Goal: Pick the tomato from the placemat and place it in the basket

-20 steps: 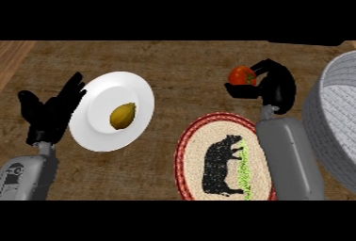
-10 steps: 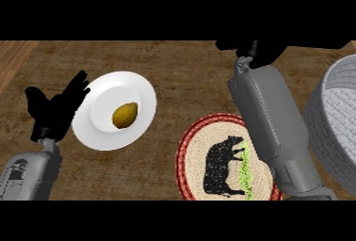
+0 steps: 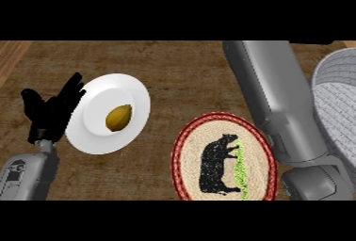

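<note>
Tomato did not show in the head view, so I could not tell where it was. The oval woven placemat [image 3: 183, 151], red-rimmed with a black animal figure, lay on the brown wooden desk [image 3: 173, 70], near the grey woven basket [image 3: 337, 94]. My grey right forearm [image 3: 268, 89] ran between them; the right robot hand was out of view. My left robot hand [image 3: 52, 110] rested open, fingers up, beside the round white plate [image 3: 97, 134] carrying an olive-brown oval item [image 3: 119, 117].
</note>
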